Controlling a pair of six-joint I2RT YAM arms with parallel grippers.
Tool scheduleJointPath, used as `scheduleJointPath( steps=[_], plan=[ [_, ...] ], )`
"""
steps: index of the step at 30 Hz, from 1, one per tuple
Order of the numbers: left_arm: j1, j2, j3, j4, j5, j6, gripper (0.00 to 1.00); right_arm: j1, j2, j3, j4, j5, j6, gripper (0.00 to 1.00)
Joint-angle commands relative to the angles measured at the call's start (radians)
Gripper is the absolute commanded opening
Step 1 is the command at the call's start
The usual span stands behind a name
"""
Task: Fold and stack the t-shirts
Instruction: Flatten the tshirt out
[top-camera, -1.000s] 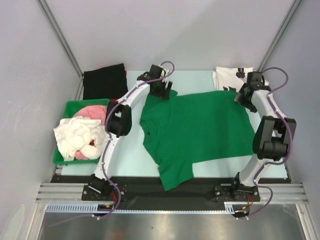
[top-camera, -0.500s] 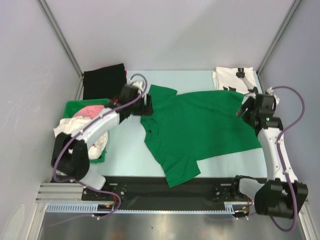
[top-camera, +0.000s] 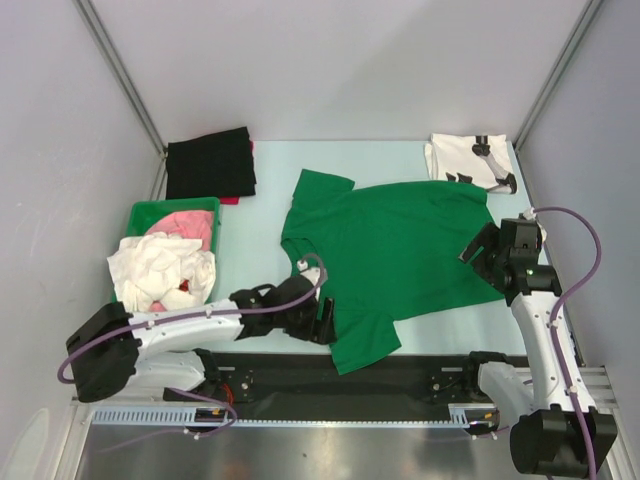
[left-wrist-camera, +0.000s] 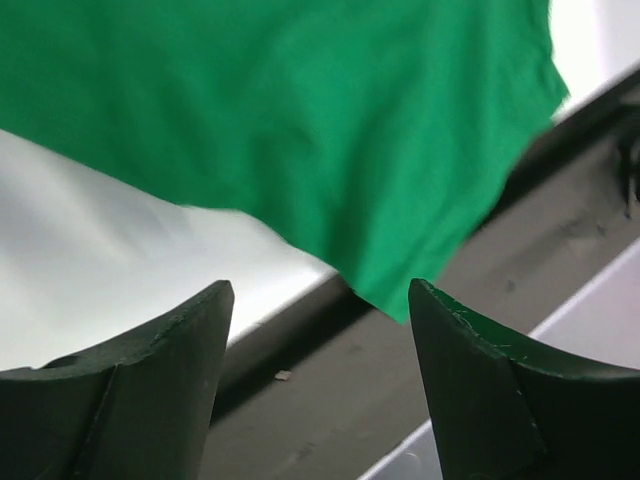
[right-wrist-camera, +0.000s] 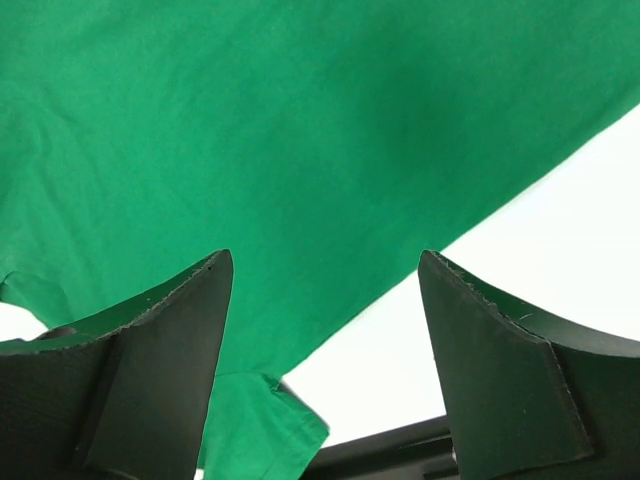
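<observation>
green t-shirt (top-camera: 400, 240) lies spread on the worktop (top-camera: 255, 270), collar left, hem right; left pincer (top-camera: 322, 322), wide open and empty, hovers beside its near sleeve, right pincer (top-camera: 476, 250), likewise, over the hem.

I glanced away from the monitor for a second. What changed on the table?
Both arms drew back from the far edge of the green t-shirt toward their bases: the left gripper swung to its near sleeve, the right gripper to its near right corner. Both are open, holding nothing. The shirt, white printed t-shirt, black cloth and bin barely moved.
</observation>
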Motion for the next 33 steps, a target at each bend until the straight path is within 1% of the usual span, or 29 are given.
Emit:
scheduleJointPath(
  steps=[1,8,13,16,17,19,20,21,23,24,25,27,28,29,30,31,32,33],
  plan=[
    [-0.093,0.006,-0.039,0.092,-0.001,-0.148,0.77,0.004,-0.007,0.025,-0.011,-0.015,0.05,0.8],
    [-0.186,0.133,-0.082,0.261,0.084,-0.222,0.8,0.004,-0.03,0.005,-0.01,-0.03,0.049,0.8],
    [-0.221,0.247,-0.056,0.35,0.114,-0.238,0.8,0.002,-0.027,0.005,-0.008,-0.032,0.041,0.8],
    [-0.224,0.314,-0.047,0.418,0.15,-0.248,0.7,0.002,-0.026,0.005,-0.005,-0.033,0.035,0.81],
    [-0.224,0.336,-0.043,0.425,0.156,-0.251,0.57,0.001,-0.027,0.005,-0.005,-0.033,0.032,0.81],
    [-0.226,0.341,-0.036,0.425,0.151,-0.254,0.43,0.001,-0.027,0.008,-0.007,-0.036,0.024,0.81],
    [-0.226,0.336,-0.036,0.419,0.145,-0.258,0.33,-0.001,-0.027,0.01,-0.005,-0.035,0.023,0.81],
    [-0.224,0.315,-0.034,0.407,0.116,-0.259,0.15,-0.002,-0.027,0.008,-0.007,-0.036,0.02,0.8],
    [-0.226,0.281,-0.031,0.323,0.076,-0.256,0.01,-0.002,-0.026,0.01,-0.007,-0.042,0.018,0.81],
    [-0.224,0.241,-0.031,0.278,0.017,-0.254,0.0,-0.002,-0.024,0.01,-0.007,-0.044,0.017,0.81],
    [-0.226,0.212,-0.033,0.197,-0.008,-0.253,0.0,-0.002,-0.024,0.008,-0.004,-0.05,0.02,0.8],
    [-0.224,0.149,-0.048,0.1,-0.053,-0.251,0.0,-0.002,-0.018,0.001,-0.002,-0.056,0.02,0.81],
    [-0.221,0.068,-0.068,0.068,-0.095,-0.257,0.0,-0.002,-0.014,-0.001,-0.002,-0.056,0.024,0.81],
    [-0.22,0.027,-0.079,0.034,-0.108,-0.261,0.0,-0.002,-0.006,-0.002,-0.005,-0.056,0.027,0.81],
    [-0.215,-0.027,-0.091,-0.039,-0.122,-0.265,0.01,-0.002,-0.001,-0.002,-0.01,-0.052,0.033,0.81],
    [-0.206,-0.125,-0.114,-0.081,-0.158,-0.279,0.0,-0.002,0.003,-0.002,-0.025,-0.036,0.056,0.81],
    [-0.198,-0.186,-0.125,-0.122,-0.174,-0.287,0.0,-0.002,0.006,-0.004,-0.03,-0.027,0.072,0.81],
    [-0.175,-0.242,-0.138,-0.199,-0.185,-0.291,0.0,-0.002,0.006,-0.016,-0.033,-0.021,0.089,0.81]
  ],
)
